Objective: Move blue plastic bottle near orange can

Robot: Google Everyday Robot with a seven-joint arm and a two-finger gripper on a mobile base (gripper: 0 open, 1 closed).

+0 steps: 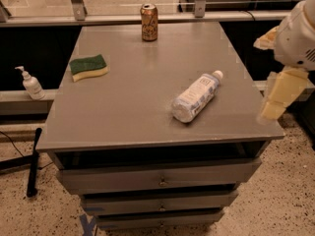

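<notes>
The blue plastic bottle (196, 97) lies on its side on the right half of the grey cabinet top (133, 107), its white cap pointing to the back right. The orange can (149, 21) stands upright at the back edge, well apart from the bottle. My gripper (275, 100) hangs at the right edge of the view, beside the cabinet's right edge and to the right of the bottle, not touching it.
A green and yellow sponge (88, 67) lies on the left of the top. A small white pump bottle (31, 84) stands on a ledge left of the cabinet. Drawers sit below the top. A black pole (33, 161) leans on the floor at left.
</notes>
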